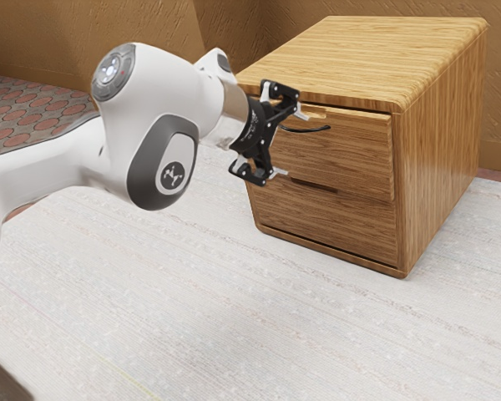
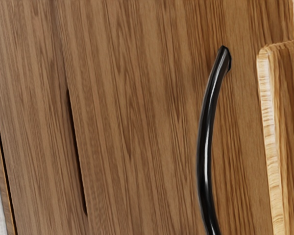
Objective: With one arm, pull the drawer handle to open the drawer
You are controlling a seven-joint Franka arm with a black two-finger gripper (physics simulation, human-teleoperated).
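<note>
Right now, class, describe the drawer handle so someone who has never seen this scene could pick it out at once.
Find the wooden cabinet. On its upper drawer front sits the handle: a thin, glossy black curved bar. It is the only dark fitting on the wood; the lower drawer shows none.

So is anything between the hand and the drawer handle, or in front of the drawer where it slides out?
Nothing visible does. The open hand is right at the handle with no object between them, and only the arm itself is in front of the drawer.
</note>
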